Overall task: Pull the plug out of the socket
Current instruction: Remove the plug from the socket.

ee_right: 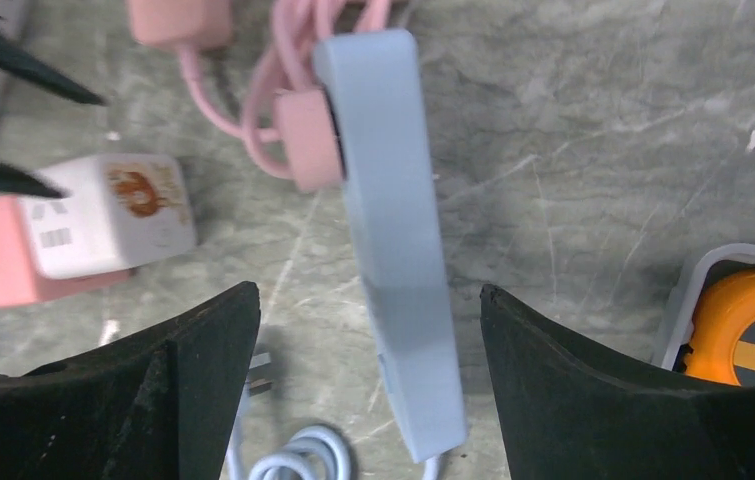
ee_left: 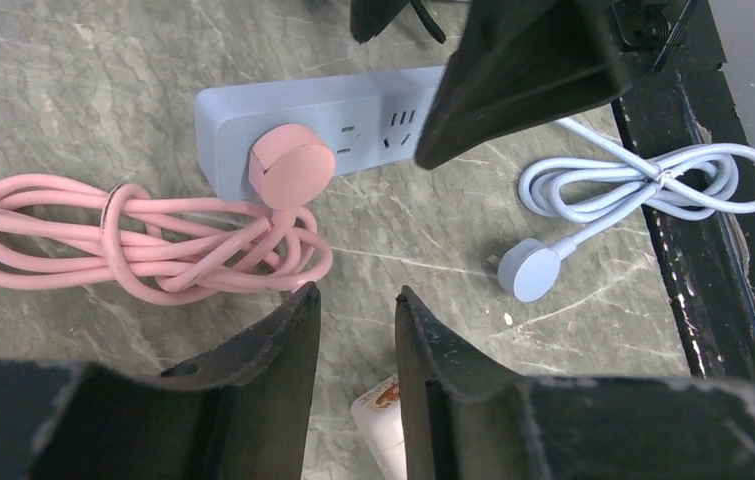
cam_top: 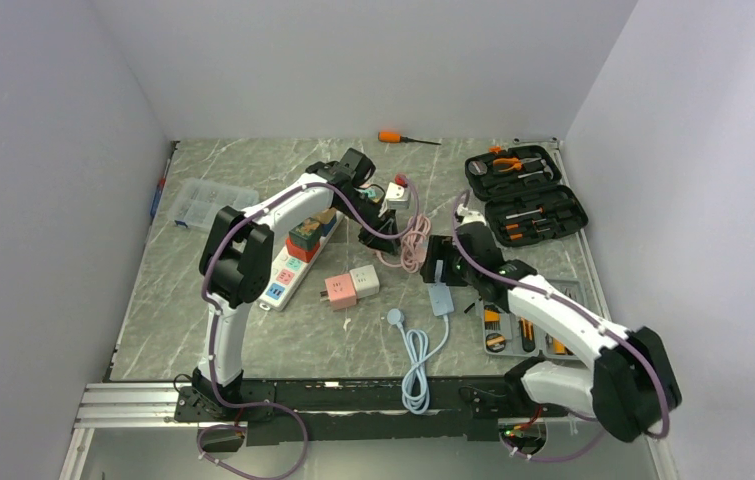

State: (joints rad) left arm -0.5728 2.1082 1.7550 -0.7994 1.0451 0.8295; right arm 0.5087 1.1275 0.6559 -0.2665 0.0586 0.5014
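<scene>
- Strip and plug lie mid-scene in the top view. The blue-grey power strip (cam_top: 440, 298) points toward the arm bases. The right gripper (cam_top: 441, 262) hovers over its far end, and the coiled pink cable (cam_top: 408, 248) lies just beside it. The left gripper (cam_top: 385, 200) hangs farther back, beyond that cable. I judge the split to be one arm bracing the strip while the other pulls.
- Left wrist view: the pink plug (ee_left: 293, 165) is seated in the end socket of the power strip (ee_left: 353, 125), so the task is not yet done. Its cable is bundled alongside.
- The left gripper (ee_left: 356, 295) has its fingers only narrowly parted, with nothing between them. It is well apart from the plug and aimed toward it.
- The strip's own pale blue cord (ee_left: 653, 180) lies loose with its plug out. Nothing anchors the strip, which probably explains the second arm.
- Right wrist view: the claw stands wide open and holds nothing. Its fingers (ee_right: 203, 380) straddle the strip's body, one on each side, with neither visibly touching it.
- The pink plug (ee_right: 308, 140) juts from the strip's left flank, ahead of the fingers. Closing here should clamp the body without fouling the plug.
- A white cube adapter (ee_right: 113, 215) lies to the left, and an orange tape measure (ee_right: 753, 330) sits to the right. Both are apart from the strip.
</scene>
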